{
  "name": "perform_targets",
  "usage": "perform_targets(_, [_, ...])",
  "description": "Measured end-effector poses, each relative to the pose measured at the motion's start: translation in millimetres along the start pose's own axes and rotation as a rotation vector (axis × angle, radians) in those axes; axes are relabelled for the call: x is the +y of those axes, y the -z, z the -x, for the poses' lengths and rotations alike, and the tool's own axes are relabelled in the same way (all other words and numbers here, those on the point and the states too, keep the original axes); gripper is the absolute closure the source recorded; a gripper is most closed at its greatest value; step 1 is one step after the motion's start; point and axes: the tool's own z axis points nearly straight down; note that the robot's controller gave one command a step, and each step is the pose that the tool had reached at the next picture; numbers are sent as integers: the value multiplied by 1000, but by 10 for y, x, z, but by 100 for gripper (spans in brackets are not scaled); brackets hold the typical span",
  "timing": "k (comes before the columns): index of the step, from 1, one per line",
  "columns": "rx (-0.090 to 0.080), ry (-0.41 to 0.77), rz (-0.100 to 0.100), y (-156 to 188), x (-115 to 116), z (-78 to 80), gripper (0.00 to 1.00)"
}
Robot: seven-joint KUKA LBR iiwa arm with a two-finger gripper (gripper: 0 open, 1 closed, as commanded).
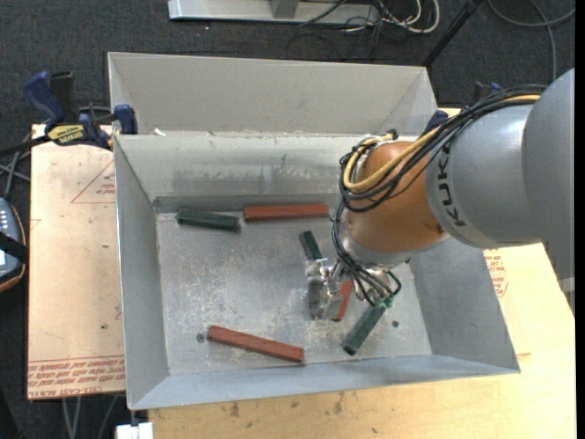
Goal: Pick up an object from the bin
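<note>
Beside a half-hidden red stick (345, 301) hangs the tool (320, 296); its state cannot be told.

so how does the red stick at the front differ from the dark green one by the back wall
Colour: the front stick is reddish brown, the back stick dark green. Length: the front stick looks longer than the back stick. Pose: the front stick lies slanted across the bin floor, the back stick almost along the back wall. Both are slim straight bars lying flat, apart from the gripper.
</note>
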Motion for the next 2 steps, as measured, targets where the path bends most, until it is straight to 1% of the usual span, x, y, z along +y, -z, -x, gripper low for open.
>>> perform_targets(1, [0,-1,0,0,-2,0,0])
perform_targets(2, [0,-1,0,0,-3,0,0])
